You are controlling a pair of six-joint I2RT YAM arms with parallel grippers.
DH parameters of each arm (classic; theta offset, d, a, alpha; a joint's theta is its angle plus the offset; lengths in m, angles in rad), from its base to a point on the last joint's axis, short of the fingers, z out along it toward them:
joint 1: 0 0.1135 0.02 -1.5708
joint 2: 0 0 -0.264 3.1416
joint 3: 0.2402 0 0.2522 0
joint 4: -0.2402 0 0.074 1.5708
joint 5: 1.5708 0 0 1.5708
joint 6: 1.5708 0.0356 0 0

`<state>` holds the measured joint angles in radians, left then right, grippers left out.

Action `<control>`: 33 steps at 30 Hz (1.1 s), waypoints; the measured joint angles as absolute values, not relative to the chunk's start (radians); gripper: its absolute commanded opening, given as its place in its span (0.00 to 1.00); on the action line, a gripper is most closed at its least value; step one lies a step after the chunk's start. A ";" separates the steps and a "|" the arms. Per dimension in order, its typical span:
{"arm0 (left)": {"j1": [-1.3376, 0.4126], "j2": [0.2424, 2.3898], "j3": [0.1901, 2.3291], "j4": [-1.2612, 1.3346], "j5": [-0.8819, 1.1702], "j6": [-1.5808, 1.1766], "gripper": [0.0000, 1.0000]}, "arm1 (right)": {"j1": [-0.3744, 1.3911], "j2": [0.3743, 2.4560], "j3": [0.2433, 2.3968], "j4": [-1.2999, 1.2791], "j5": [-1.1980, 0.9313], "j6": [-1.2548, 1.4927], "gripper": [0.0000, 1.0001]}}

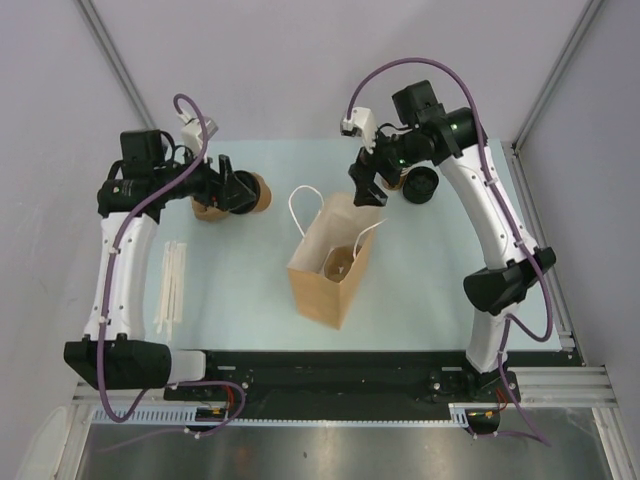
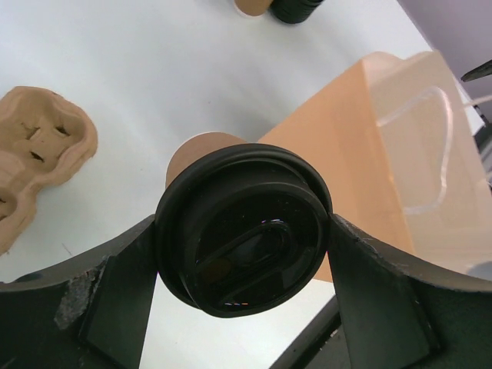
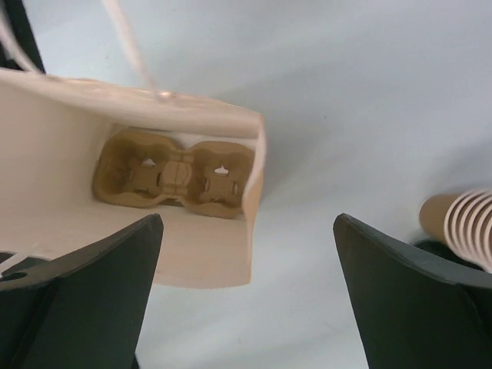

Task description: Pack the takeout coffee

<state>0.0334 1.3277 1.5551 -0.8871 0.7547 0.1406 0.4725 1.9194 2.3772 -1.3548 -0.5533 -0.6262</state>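
Left fingers (image 2: 127, 288) clamp the takeout coffee (image 2: 244, 231), one finger pressed on each side of its black lid. The lid faces back toward the wrist and the brown cup body sticks out past the fingertips. Can't tell whether the cup touches the tabletop (image 1: 250, 290).

Right fingers (image 3: 115, 269) are spread wide with nothing between them.

The paper bag (image 1: 335, 262) stands open on the tabletop. It is beyond the left fingertips and off to their right, apart from the cup. In the right wrist view its open mouth lies ahead of the left-hand finger, and the bag's near corner reaches into the gap between the two fingers. A cup carrier (image 3: 175, 173) lies flat at the bottom of the bag.

A second carrier (image 2: 38, 146) sits on the tabletop, out to the left of the left fingers. A cup stack (image 3: 465, 223) of lidless cups is just beyond the right-hand finger of the right fingers. The loose black lids (image 1: 421, 184) are next to that stack. White sticks (image 1: 172, 285) lie on the tabletop behind the left fingers, beside that arm.
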 measured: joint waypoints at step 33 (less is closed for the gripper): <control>-0.410 1.341 2.033 -1.062 0.837 0.270 0.38 | 0.438 1.851 2.333 -1.220 -0.746 -0.652 0.93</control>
<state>-0.4103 1.3407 2.0327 -1.0622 0.8368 0.2703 0.4377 1.8515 2.3325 -1.2201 -0.7456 -0.6521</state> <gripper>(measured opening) 0.849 0.961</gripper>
